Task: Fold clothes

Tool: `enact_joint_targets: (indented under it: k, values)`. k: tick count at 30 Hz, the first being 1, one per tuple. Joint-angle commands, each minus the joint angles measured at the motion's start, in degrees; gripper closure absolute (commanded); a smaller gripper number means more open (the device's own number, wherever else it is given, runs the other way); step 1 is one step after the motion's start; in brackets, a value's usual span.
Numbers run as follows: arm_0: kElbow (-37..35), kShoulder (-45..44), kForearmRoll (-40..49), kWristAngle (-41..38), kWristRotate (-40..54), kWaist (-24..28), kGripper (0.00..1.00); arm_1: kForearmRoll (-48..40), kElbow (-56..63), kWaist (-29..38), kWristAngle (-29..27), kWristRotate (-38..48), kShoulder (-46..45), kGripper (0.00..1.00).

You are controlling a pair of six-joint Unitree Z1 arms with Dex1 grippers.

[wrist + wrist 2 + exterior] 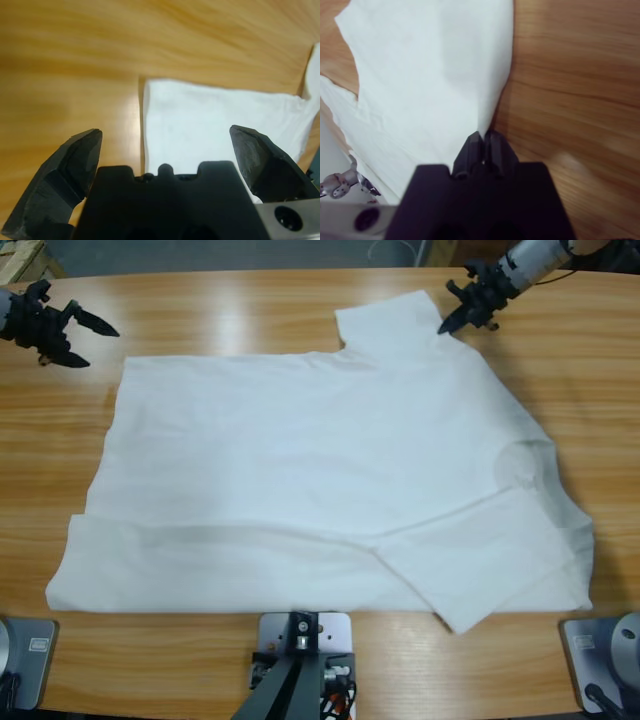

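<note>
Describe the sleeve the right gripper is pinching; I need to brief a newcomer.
On the wooden table lies a white T-shirt. Its far sleeve juts toward the top edge, right of centre. Unlike the near sleeve, which lies folded over the body, this one has the right gripper shut on its edge.

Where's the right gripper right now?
In the high view the right gripper is at the table's upper right, jaws closed on the edge of the T-shirt's far sleeve. The left gripper is off the cloth at the upper left.

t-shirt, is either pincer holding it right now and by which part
The right pincer is shut on the T-shirt at its far sleeve's edge. The left pincer is open and holds nothing.
</note>
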Motion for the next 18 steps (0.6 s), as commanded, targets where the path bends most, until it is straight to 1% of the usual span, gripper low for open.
enact_joint_targets:
  k: [1, 6, 9, 12, 16, 18]
  values:
    - [-4.74, 9.64, 0.43, 1.23, 0.68, -4.25, 0.010, 0.50, 0.14, 0.60, -0.73, -1.04, 2.02, 1.000]
    - [-5.58, 10.03, 0.45, 6.50, 0.77, -6.22, 0.017, 0.50, 0.14, 0.44, -0.64, -1.48, 2.14, 1.000]
    - [-5.62, 10.36, 0.71, 11.26, 0.98, -8.40, 0.017, 0.58, -0.13, 0.42, -0.55, -1.58, 2.14, 1.000]
    - [-5.88, 10.45, 1.04, 11.60, 1.09, -10.60, 0.023, 0.58, -0.14, 0.33, -0.64, -1.63, 2.21, 1.000]
    - [-5.93, 10.36, 2.84, 11.21, 1.12, -11.18, 0.023, 0.58, -0.48, 0.09, -0.57, -1.67, 2.49, 1.000]
    - [-6.09, 10.20, 3.66, 11.16, 1.09, -11.18, 0.064, 0.58, -0.48, -0.02, -0.55, -1.76, 2.49, 1.000]
